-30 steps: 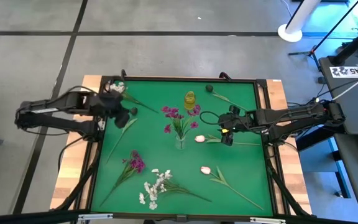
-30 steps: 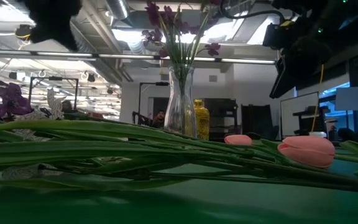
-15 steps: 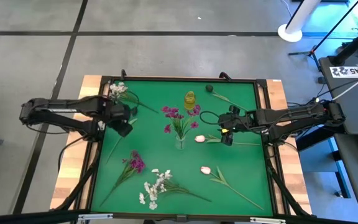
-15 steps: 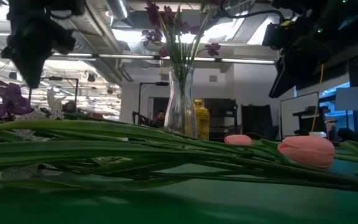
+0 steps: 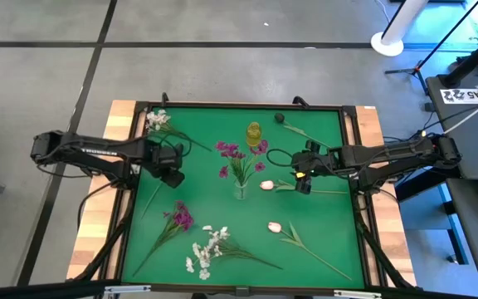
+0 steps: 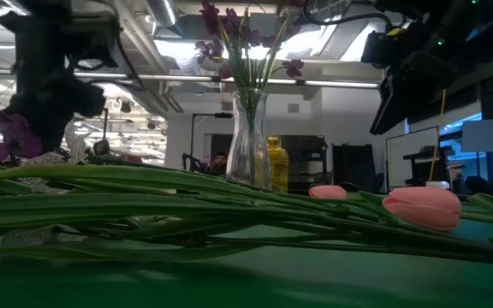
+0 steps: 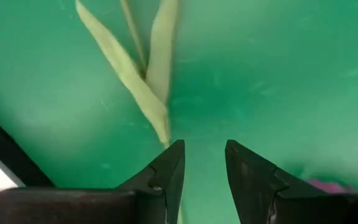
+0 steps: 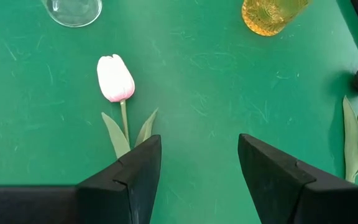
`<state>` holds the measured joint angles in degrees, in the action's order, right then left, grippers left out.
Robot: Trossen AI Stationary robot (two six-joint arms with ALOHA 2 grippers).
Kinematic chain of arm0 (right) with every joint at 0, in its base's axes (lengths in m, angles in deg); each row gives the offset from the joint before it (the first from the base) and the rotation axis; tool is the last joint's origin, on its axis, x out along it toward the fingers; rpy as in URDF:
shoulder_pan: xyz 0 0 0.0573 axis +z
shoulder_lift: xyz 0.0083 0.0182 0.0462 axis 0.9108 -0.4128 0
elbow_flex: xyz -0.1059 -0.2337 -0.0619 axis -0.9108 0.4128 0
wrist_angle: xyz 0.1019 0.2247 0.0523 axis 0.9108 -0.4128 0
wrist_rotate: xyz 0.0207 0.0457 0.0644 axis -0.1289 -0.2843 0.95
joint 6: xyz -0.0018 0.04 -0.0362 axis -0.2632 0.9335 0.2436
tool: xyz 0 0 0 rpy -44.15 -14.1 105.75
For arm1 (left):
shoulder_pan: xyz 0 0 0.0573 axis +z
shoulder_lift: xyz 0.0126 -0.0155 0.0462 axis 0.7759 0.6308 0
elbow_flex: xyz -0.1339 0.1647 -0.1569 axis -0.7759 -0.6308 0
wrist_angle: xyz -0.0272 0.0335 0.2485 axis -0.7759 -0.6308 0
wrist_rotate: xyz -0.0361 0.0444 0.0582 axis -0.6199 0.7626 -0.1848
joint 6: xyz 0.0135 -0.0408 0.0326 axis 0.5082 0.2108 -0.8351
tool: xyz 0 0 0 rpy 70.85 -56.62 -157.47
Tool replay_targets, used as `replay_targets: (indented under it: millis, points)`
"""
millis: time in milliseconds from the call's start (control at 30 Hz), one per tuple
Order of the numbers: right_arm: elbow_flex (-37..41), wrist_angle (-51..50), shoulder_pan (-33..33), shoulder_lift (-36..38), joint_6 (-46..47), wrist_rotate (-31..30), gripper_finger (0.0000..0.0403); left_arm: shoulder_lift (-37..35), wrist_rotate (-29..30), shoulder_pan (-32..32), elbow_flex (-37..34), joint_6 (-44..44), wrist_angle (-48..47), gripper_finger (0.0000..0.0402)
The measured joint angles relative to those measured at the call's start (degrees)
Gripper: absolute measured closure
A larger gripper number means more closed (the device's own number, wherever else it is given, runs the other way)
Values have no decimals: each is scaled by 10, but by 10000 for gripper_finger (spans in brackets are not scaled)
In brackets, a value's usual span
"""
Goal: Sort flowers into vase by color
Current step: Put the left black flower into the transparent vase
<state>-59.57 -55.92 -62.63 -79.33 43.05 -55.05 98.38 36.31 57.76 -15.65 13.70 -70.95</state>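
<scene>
My left gripper points down, open, low over a green stem with two long pale leaves lying on the mat at the left. The base of the leaves is just beside one finger; no bloom shows on it. My right gripper hangs open above a pink tulip bud right of centre. A clear vase holds magenta flowers. A yellow vase stands behind it.
On the green mat lie a magenta sprig, white clusters, a second pink tulip and a dark bloom on its stem. A black frame rims the mat. Flower stems cross the low view.
My left gripper has sunk toward the mat and shifted a little toward the near edge and the clear vase, tipping to point straight down over the leafy stem. The flowers have stayed where they were.
</scene>
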Motion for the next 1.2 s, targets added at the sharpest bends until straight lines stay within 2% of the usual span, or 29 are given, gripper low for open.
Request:
replay_targets:
  millis: [133, 567, 833, 1200]
  points:
    - [0, 0, 0, 0, -3, 0, 189, 0, 37, 7, -23, 13, -6, 289]
    - [0, 20, 0, 0, -10, -5, 189, 0, 34, 15, -85, 26, 85, 289]
    - [0, 21, 0, 0, -15, -27, 189, 16, 31, 15, -94, 40, 95, 293]
    - [0, 21, 0, 0, -3, -26, 189, 25, 48, 14, -87, 40, 85, 392]
